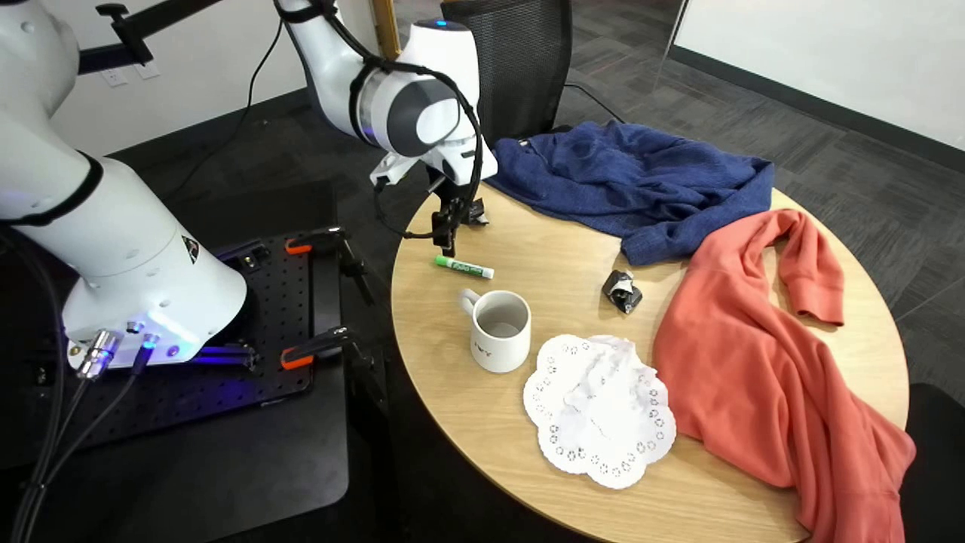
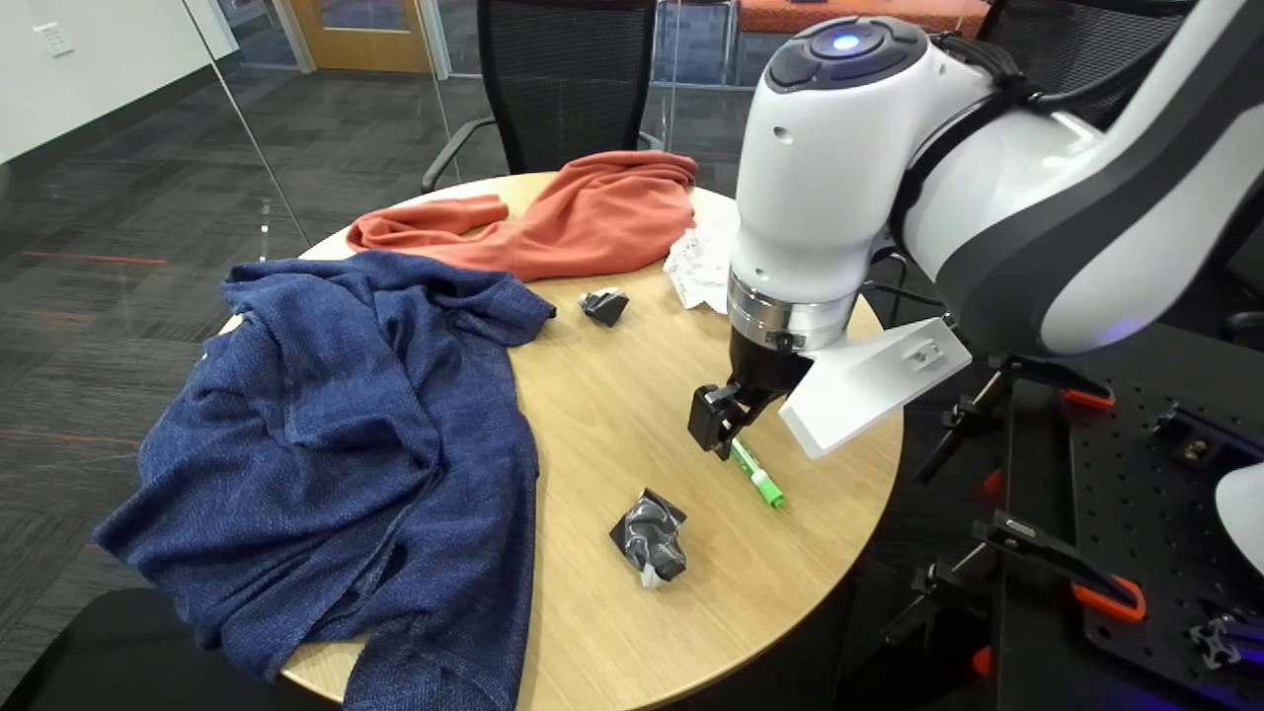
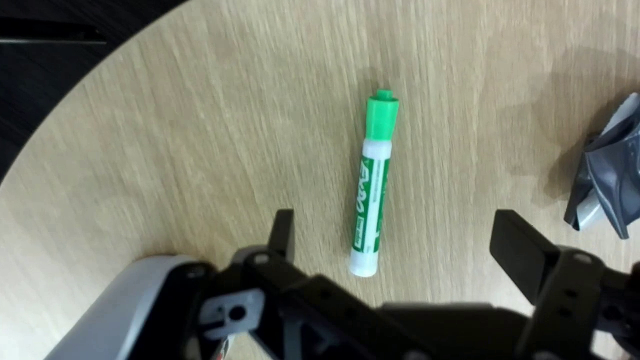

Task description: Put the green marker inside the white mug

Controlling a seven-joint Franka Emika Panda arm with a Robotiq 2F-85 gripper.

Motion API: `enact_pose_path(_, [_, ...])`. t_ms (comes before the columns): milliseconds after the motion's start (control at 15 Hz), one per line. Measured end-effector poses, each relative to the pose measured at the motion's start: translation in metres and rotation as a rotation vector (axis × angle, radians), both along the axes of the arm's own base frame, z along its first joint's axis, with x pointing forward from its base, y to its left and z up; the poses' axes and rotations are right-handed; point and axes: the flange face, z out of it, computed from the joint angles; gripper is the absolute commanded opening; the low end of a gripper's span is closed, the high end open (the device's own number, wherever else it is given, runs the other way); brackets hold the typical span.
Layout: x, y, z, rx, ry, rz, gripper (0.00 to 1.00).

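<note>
While the gripper (image 3: 395, 225) hangs spread near the green Expo marker (image 3: 371, 195), a sound grasp should straddle its middle evenly before closing crosswise.

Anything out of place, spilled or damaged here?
No spill or breakage shows; the mug stands upright. The clutter looks odd: a navy garment and a coral garment lie rumpled, draping partly off the table, and a crumpled black scrap and another scrap look like litter. The doily is creased.

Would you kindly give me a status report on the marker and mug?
Gripper: jaws open, nothing held. Green marker loose on tabletop, outside the white mug. Nothing seen blocking the marker; crumpled black scrap off to one side.
</note>
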Motion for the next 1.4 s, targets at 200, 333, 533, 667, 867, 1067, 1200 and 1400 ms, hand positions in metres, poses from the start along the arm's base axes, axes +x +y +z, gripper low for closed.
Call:
enact_pose_path(200, [0.009, -0.008, -0.014, 0.032, -0.029, -0.020, 1.00])
enact_pose_path(333, [0.013, -0.013, -0.023, 0.042, -0.037, -0.032, 1.00])
enact_pose_path(533, [0.016, -0.019, -0.037, 0.044, -0.032, -0.043, 1.00])
enact_pose_path(667, [0.018, -0.020, -0.045, 0.043, -0.025, -0.045, 1.00])
enact_pose_path(867, [0.020, -0.021, -0.054, 0.037, -0.018, -0.043, 0.75])
enact_pose_path(1067, [0.023, -0.023, -0.060, 0.028, -0.018, -0.042, 0.56])
enact_pose_path(1200, [0.024, -0.024, -0.063, 0.023, -0.021, -0.040, 0.42])
enact_pose_path(1400, [0.025, -0.024, -0.064, 0.021, -0.026, -0.037, 0.19])
